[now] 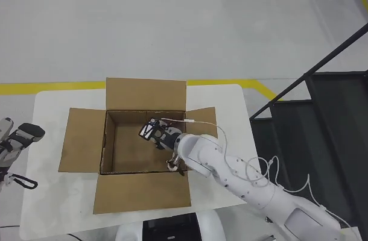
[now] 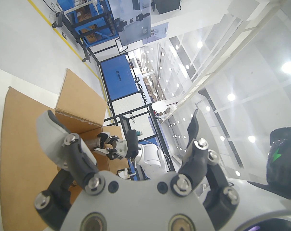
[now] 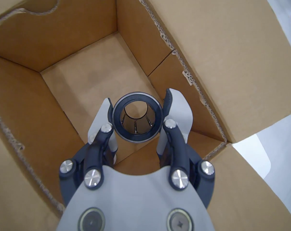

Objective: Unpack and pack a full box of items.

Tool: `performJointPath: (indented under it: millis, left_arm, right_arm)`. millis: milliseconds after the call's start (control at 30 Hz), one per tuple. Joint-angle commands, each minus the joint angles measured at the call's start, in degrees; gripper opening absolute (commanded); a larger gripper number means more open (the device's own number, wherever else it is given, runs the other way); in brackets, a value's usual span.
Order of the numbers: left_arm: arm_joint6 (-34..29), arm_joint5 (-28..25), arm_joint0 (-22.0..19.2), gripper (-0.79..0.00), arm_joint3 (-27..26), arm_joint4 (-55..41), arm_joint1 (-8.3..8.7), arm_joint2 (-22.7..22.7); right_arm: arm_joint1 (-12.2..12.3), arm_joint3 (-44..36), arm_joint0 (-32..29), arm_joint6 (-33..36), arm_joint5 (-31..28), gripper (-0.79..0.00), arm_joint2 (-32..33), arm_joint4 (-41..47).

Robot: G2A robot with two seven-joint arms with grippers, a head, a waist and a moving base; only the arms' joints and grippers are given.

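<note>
The right hand point(image 3: 138, 100) is closed part way on a short metal sleeve point(image 3: 137, 137) with a dark rim. One finger presses on each side of it, and its hollow end faces the wrist camera. In the top view, this hand point(image 1: 152, 131) sits inside the opening of the cardboard box point(image 1: 146, 93), toward the far right corner. I cannot tell whether the sleeve touches the box floor.

The left hand point(image 2: 122, 131) is spread wide with nothing between its fingers. From above, it point(image 1: 15, 140) hangs just off the left edge of the tabletop point(image 1: 51, 181), well apart from the box.

The tabletop is white with rounded corners. It stands on a pale grey floor crossed by a yellow line point(image 1: 45, 88), with dark stairs point(image 1: 335, 114) to the right.

The box sits in the middle of the tabletop with all four flaps folded outward. Its brown inner walls point(image 3: 92, 13) and floor show around the sleeve.
</note>
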Motion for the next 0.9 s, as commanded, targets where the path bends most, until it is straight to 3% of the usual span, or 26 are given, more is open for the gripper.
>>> performJointPath:
  millis: [0,500,533,567,600,633,867]
  left_arm:
    - [0.0,0.0,0.0,0.0,0.0,0.0,0.0,0.0]
    - [0.0,0.0,0.0,0.0,0.0,0.0,0.0,0.0]
    - [0.0,0.0,0.0,0.0,0.0,0.0,0.0,0.0]
    - [0.0,0.0,0.0,0.0,0.0,0.0,0.0,0.0]
    - [0.0,0.0,0.0,0.0,0.0,0.0,0.0,0.0]
    - [0.0,0.0,0.0,0.0,0.0,0.0,0.0,0.0]
    - [0.0,0.0,0.0,0.0,0.0,0.0,0.0,0.0]
  right_arm:
    - [-0.98,3.32,1.53,-0.38,1.09,-0.785,-1.35,0.29]
    - [-7.68,21.6,7.81,-3.83,3.82,-0.785,-8.46,3.12]
    - [-8.04,22.26,8.07,-3.79,3.89,-0.674,-8.65,3.31]
    - [-8.37,22.92,8.3,-3.65,4.02,-0.434,-8.8,3.46]
    - [-8.68,23.64,8.55,-3.21,4.02,-0.095,-8.93,3.63]
    - [-8.97,24.35,8.85,-2.73,3.92,0.0,-8.99,3.84]
    - [-9.57,24.77,9.27,-2.29,2.05,0.0,-6.93,5.41]
